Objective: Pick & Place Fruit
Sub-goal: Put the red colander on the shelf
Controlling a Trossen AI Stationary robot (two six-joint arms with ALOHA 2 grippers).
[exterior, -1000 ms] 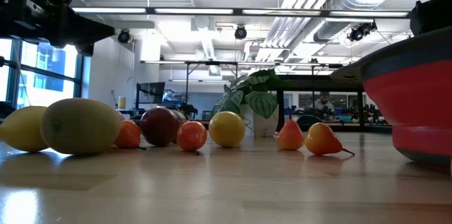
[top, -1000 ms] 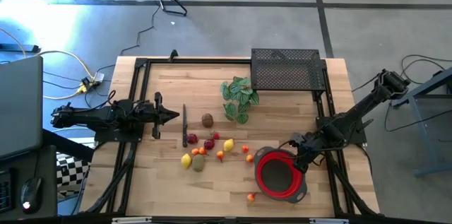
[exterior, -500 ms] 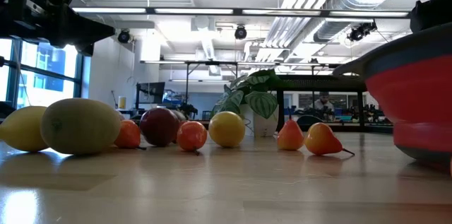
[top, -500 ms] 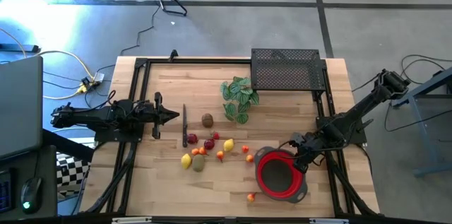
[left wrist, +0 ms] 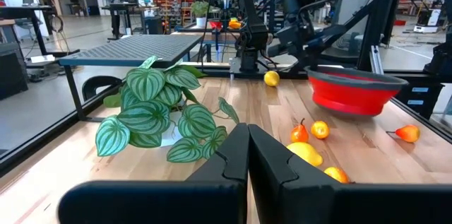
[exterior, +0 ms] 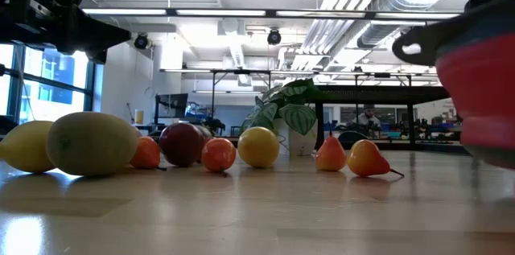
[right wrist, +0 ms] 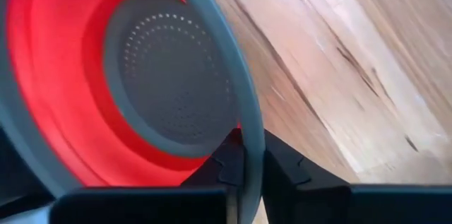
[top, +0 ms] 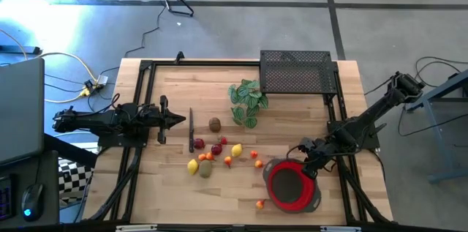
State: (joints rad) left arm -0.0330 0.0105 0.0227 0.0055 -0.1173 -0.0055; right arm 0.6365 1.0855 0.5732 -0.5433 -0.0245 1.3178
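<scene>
Right claw point(right wrist: 244, 159) clenched on red bowl point(top: 292, 186) rim has lifted and tilted it since last check; left claw point(left wrist: 247, 155) clenched, idle; fruit point(top: 216, 148) scattered mid-tabletop point(top: 168, 195), none bowled yet.

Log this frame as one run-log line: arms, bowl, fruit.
right gripper: shut on red bowl rim, bowl off table | left gripper: shut, idle at left side | fruit: on table, none in bowl
</scene>
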